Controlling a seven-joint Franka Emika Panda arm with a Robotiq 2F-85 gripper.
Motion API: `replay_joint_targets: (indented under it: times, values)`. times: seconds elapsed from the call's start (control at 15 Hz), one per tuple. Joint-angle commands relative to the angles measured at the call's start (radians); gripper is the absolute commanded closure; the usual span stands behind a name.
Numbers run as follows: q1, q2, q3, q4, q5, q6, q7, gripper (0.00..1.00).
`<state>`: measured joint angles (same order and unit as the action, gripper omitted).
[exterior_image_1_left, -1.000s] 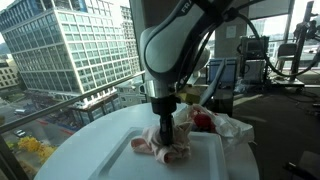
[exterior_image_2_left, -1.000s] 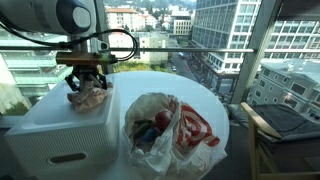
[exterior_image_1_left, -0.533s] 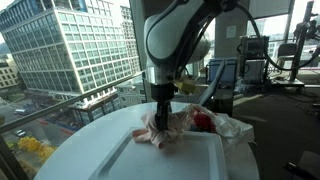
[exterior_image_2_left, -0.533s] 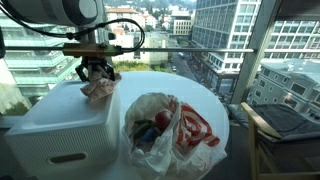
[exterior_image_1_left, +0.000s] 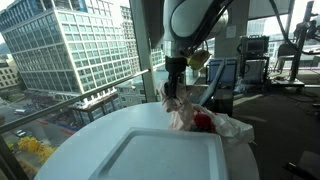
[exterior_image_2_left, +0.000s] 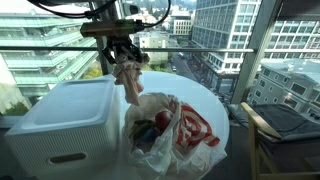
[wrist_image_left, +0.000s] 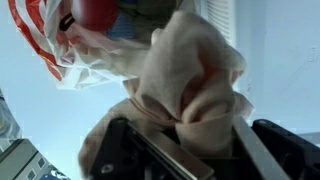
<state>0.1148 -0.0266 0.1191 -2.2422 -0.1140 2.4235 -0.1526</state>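
- Glass walls and city towers stand behind a round white table (exterior_image_2_left: 197, 90).
- Gripper (exterior_image_2_left: 122, 55) hangs high, clenched on a beige cloth (exterior_image_2_left: 130, 82) that dangles beneath it.
- From the cloth, a white lidded box (exterior_image_2_left: 60, 115) lies at 8 o'clock and a red-printed plastic bag (exterior_image_2_left: 172, 125) at 5 o'clock.
- Wrist view: the cloth is bunched between the jaws, with the bag at 11 o'clock.

A round white table (exterior_image_2_left: 198, 92) shows in both exterior views, set by the windows. On it stands a large white box (exterior_image_2_left: 60, 120) with a recessed lid. Just beside the box lies a crumpled clear plastic bag (exterior_image_2_left: 185, 130) with red print, holding items.
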Motion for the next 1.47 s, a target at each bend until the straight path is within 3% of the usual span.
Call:
replay_joint_targets:
  times: [0.0,0.33,0.67,0.87,1.07,1.4]
  values:
    - [-0.035,-0.068,-0.031,-0.061,-0.054,0.009,0.124,1.0]
    - [-0.061,-0.105,-0.051,-0.14,-0.043,-0.009,0.185,1.0]
    - [-0.085,-0.067,-0.055,-0.215,-0.128,0.05,0.231,1.0]
    - [-0.106,-0.036,-0.061,-0.254,-0.242,0.075,0.303,1.0]
    - [-0.118,0.022,-0.073,-0.281,-0.361,0.182,0.359,1.0]
    - [-0.098,0.158,-0.135,-0.203,-0.759,0.357,0.599,1.0]
